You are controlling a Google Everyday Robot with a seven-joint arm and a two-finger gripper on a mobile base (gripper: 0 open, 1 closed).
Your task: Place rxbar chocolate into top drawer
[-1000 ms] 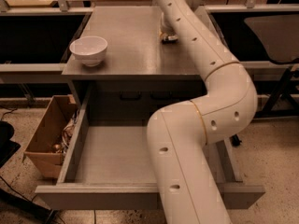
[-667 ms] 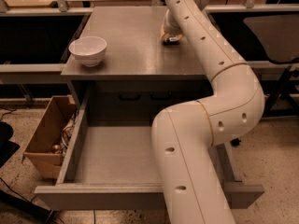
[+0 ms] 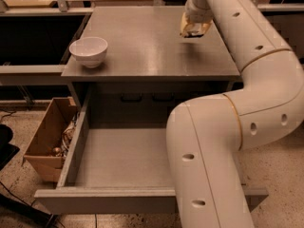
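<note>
1. Rxbar chocolate (image 3: 191, 35) showed only as a small dark sliver at the tip of the end effector (image 3: 194, 29), low over the rear right part of the bench (image 3: 152, 46); it did not touch the surface.
2. End effector state: clamped on the bar.
3. A thick white arm (image 3: 213, 141) rose from the bottom of the view, bent at the right edge and reached back over the bench's right side.
4. A white bowl (image 3: 89, 51) stood upright near the front left corner of the bench, well apart from the end effector.
5. Below the bench top, the top drawer (image 3: 109, 205) was pulled out toward the camera, its grey floor bare where it showed; the arm hid its right part.
6. Behind the drawer, a grey panel carried two dark handles (image 3: 130, 98) side by side.
7. On the floor to the left, just beside the drawer's left wall, sat an open cardboard box (image 3: 45, 141) with a jumble of small items inside.
</note>
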